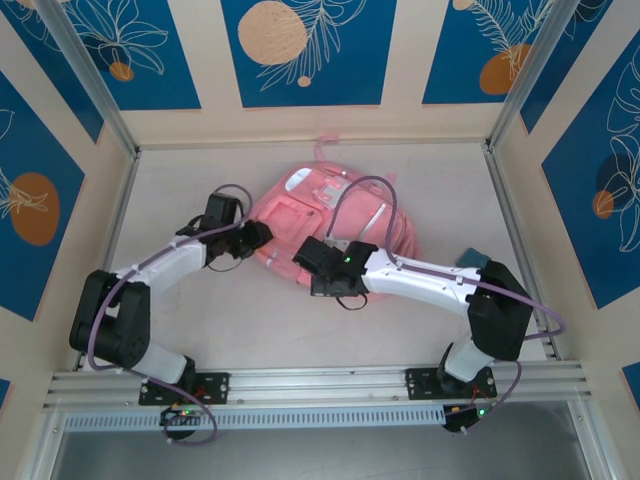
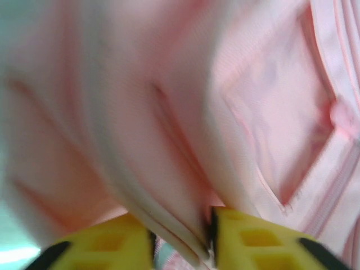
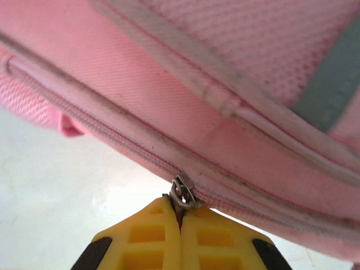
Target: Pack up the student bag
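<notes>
The pink student bag (image 1: pixel 330 205) lies flat at the middle back of the table. My left gripper (image 1: pixel 262 235) is at its left edge. In the left wrist view the yellow fingers (image 2: pixel 264 242) stand apart, open, with a fold of the bag's fabric (image 2: pixel 169 112) running down between them against the right finger; the picture is blurred. My right gripper (image 1: pixel 300 262) is at the bag's near edge. There its fingers (image 3: pixel 181 216) are shut on the metal zipper pull (image 3: pixel 183 194) of a zip along the bag's (image 3: pixel 225 84) lower seam.
A small teal object (image 1: pixel 468 258) lies on the table to the right, partly behind the right arm. Metal frame posts (image 1: pixel 515 190) and patterned walls close in the table on three sides. Bare tabletop (image 1: pixel 250 320) lies between the arms.
</notes>
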Controlling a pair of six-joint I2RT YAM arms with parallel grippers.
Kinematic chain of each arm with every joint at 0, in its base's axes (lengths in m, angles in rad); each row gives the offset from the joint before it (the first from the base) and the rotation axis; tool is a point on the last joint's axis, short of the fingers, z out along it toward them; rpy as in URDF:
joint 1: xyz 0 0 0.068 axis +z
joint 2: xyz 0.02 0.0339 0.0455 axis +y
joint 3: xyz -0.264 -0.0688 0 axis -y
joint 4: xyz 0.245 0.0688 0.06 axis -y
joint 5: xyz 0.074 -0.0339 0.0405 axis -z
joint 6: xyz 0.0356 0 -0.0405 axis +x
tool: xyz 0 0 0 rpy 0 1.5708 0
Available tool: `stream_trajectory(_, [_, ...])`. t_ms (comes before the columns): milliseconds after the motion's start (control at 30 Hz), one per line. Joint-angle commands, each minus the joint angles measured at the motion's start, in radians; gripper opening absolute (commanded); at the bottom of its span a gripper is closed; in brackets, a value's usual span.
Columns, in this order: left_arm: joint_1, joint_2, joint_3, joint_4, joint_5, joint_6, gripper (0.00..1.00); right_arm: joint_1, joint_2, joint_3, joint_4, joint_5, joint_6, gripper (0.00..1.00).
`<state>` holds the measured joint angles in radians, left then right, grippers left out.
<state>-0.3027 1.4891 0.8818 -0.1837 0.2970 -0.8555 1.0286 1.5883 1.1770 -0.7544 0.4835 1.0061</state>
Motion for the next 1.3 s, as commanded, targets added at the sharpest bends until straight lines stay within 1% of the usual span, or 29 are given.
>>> stream_trajectory(0, [0.056,-0.029,0.024,-0.058,-0.109,0.042,0.47,-0.004,0.053,0.065,0.104,-0.158,-0.196,0.00])
stream_trajectory(33, [0.062,-0.048,0.015,-0.072,-0.113,0.041,0.52,-0.005,0.075,0.093,0.131,-0.187,-0.223,0.00])
stream_trajectory(100, [0.071,-0.091,-0.002,-0.100,-0.121,0.036,0.58,-0.012,0.126,0.153,0.161,-0.224,-0.263,0.00])
stream_trajectory(200, [0.077,-0.150,-0.042,-0.115,-0.112,0.014,0.64,-0.027,0.199,0.235,0.181,-0.262,-0.288,0.00])
stream_trajectory(367, [0.075,-0.202,-0.134,-0.006,0.025,-0.062,0.65,-0.041,0.257,0.310,0.196,-0.275,-0.294,0.00])
stream_trajectory(433, [0.072,-0.203,-0.165,0.067,0.084,-0.096,0.65,-0.042,0.260,0.316,0.194,-0.273,-0.288,0.00])
stream_trajectory(533, [0.065,-0.173,-0.175,0.161,0.157,-0.121,0.66,-0.042,0.252,0.307,0.189,-0.281,-0.282,0.00])
stream_trajectory(633, [0.056,-0.126,-0.157,0.217,0.196,-0.137,0.65,-0.043,0.238,0.291,0.191,-0.289,-0.276,0.00])
stream_trajectory(700, [0.048,-0.096,-0.145,0.254,0.200,-0.146,0.61,-0.042,0.231,0.283,0.190,-0.292,-0.270,0.00])
stream_trajectory(867, [0.039,-0.038,-0.112,0.252,0.168,-0.141,0.48,-0.041,0.214,0.270,0.179,-0.288,-0.255,0.00])
stream_trajectory(1000, [0.039,0.001,-0.098,0.267,0.158,-0.132,0.32,-0.030,0.207,0.269,0.137,-0.270,-0.232,0.00])
stream_trajectory(1133, [0.039,0.035,-0.086,0.272,0.121,-0.118,0.14,-0.007,0.187,0.238,0.056,-0.205,-0.180,0.00])
stream_trajectory(1267, [0.040,0.053,-0.069,0.269,0.092,-0.098,0.01,0.014,0.133,0.175,-0.014,-0.160,-0.127,0.00])
